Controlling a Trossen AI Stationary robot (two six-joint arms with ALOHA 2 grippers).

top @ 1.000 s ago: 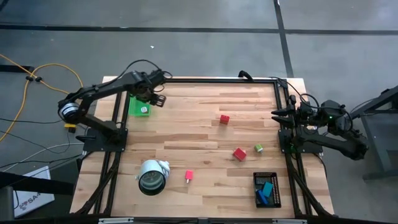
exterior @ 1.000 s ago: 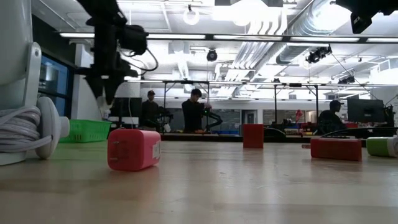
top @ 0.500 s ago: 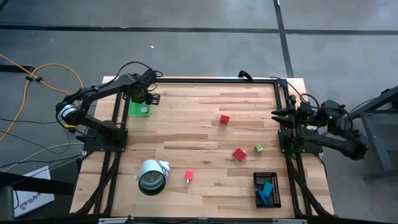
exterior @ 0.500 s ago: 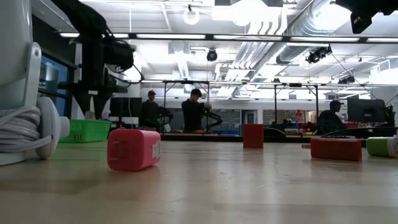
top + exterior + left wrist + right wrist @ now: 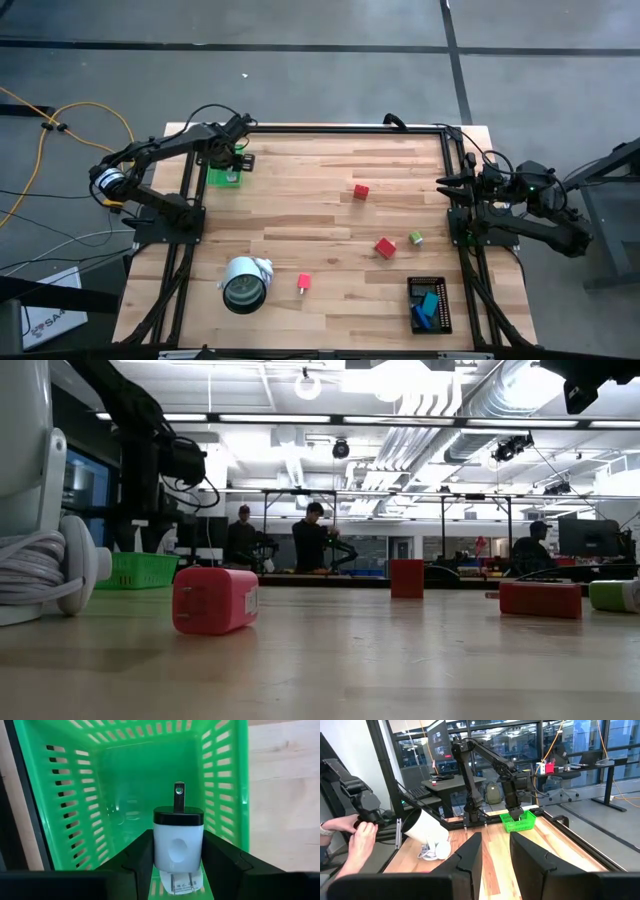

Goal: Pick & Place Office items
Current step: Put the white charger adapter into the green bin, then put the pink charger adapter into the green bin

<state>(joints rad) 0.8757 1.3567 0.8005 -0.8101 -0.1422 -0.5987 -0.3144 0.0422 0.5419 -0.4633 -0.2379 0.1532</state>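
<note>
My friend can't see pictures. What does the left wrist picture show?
The left gripper holds a white plug adapter, black-topped with a metal prong, down inside a green slotted basket. Bare wooden table lies beside the basket.

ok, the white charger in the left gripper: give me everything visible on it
The white charger is a small boxy wall plug of glossy white plastic with a black cap and one metal prong visible, flat side to the camera, pointing away from the wrist. It has a shallow oval dimple on its face. The left gripper is shut on its sides, holding it inside the green slotted basket at the table's far left corner. Printed text shows beneath it, unreadable.
</note>
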